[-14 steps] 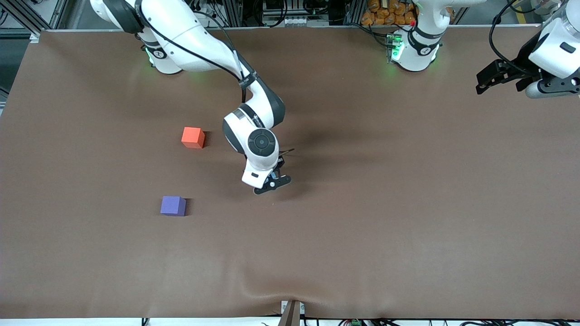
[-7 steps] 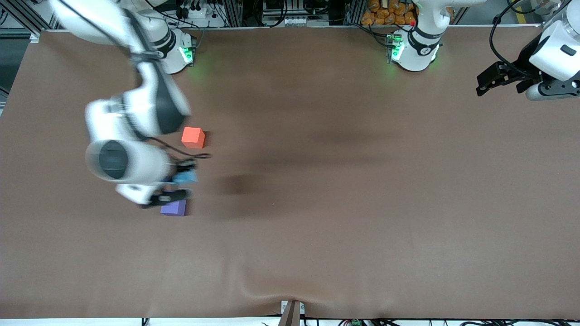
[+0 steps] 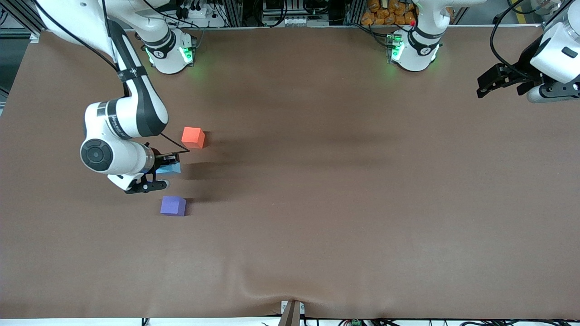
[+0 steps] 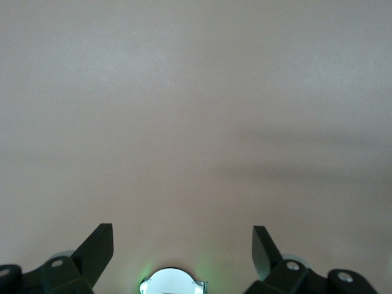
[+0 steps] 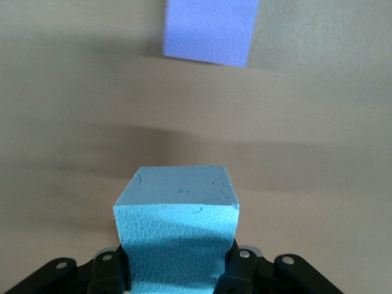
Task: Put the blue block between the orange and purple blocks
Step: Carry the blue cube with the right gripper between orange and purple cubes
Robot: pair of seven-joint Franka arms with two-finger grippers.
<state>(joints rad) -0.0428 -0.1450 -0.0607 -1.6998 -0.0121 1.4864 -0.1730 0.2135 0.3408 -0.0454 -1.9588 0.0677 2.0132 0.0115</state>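
- Front view: the brown table (image 3: pixel 344 190) fills nearly the whole picture, with both arm bases along its upper edge.
- The right arm reaches down toward its own end of the table, and the right gripper (image 3: pixel 159 174) hangs over the gap between the two resting cubes, clenched on the blue block (image 3: pixel 169 169).
- The left arm waits above its own end of the table; the left gripper (image 3: pixel 491 83) is up in the air with its jaws spread wide and nothing between them, as the left wrist view shows over bare tabletop.
- The orange block (image 3: pixel 193 137) sits on the table, farther from the front camera than the held cube.
- The purple block (image 3: pixel 173 206) sits nearer to the front camera, apart from the orange one.
- In the right wrist view the blue block (image 5: pixel 176 236) is pinched between the dark fingers (image 5: pixel 242 269), with the purple block (image 5: pixel 210 30) lying on the table ahead of it.
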